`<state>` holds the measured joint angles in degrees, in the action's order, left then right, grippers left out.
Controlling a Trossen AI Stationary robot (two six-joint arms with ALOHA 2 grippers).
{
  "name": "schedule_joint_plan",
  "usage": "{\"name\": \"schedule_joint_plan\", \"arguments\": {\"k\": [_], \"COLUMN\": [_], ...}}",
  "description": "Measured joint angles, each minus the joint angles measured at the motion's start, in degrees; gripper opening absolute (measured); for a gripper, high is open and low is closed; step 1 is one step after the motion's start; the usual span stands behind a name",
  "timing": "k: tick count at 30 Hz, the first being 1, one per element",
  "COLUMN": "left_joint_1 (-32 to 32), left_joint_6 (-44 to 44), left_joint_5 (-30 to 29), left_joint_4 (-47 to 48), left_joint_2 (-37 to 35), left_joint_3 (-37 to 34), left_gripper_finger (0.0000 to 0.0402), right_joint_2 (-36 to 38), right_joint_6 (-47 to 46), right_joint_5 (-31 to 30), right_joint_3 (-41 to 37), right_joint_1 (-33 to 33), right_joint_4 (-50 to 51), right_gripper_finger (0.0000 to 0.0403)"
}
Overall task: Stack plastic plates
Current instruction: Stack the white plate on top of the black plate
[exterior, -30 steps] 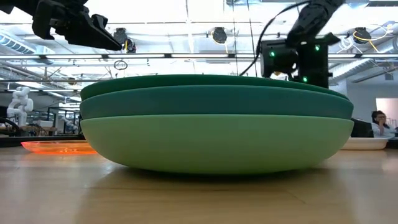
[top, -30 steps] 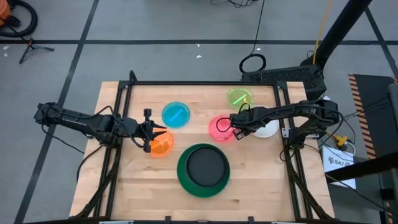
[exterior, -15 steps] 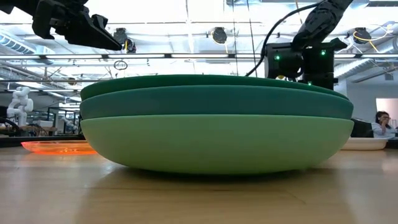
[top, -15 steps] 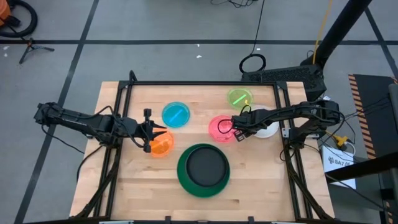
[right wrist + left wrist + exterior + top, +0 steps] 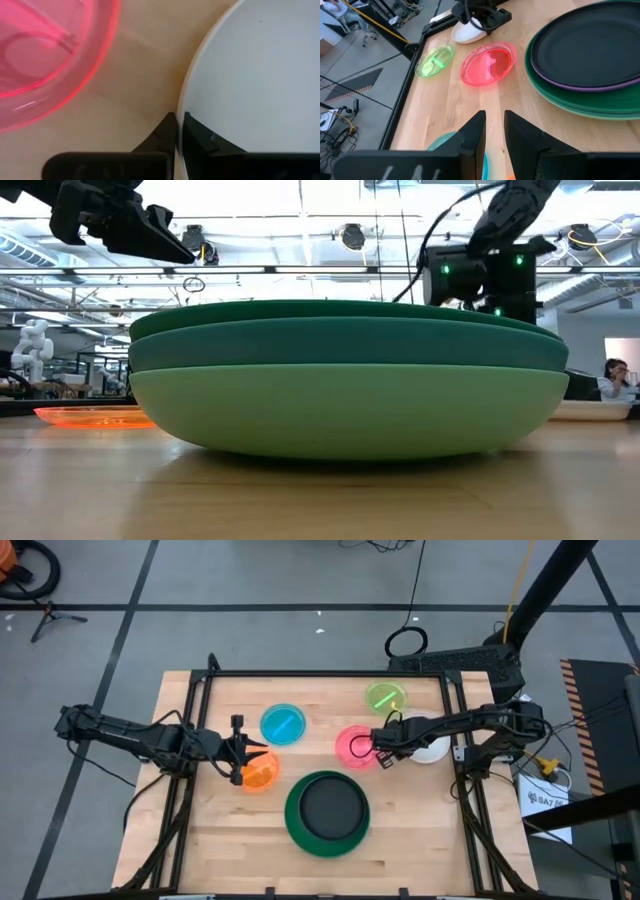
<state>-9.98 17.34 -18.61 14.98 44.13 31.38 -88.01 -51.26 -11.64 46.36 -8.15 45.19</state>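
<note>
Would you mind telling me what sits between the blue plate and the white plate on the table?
The pink plate sits between the blue plate and the white plate, as the high view shows.

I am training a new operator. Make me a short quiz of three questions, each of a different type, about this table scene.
1. True or false: the right gripper is shut on the white plate's rim.
2. Which small plate lies nearest the left gripper? A pink B orange C lime
3. Fill in: the top plate of the big stack is ____.

Key: 1 true; 2 B, the orange plate; 3 black.
</note>
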Motion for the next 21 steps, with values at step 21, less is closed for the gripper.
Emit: {"name": "schedule_joint_plan", "arguments": {"k": [21], "left_joint_1": [0.0], "left_joint_6": [-1.02], "left_joint_5": [0.0], "left_joint_4": [0.31], "left_joint_2": [0.01], "left_joint_3": [0.0], "left_gripper_finger": [0.0076], "right_joint_2": [0.28], "right_joint_6": [-2.96], "right_joint_5": [-12.56], "right_joint_3": [26.15], "right_joint_1": [19.58], "right_joint_4": [13.4], "right_gripper_finger": [0.0005]}}
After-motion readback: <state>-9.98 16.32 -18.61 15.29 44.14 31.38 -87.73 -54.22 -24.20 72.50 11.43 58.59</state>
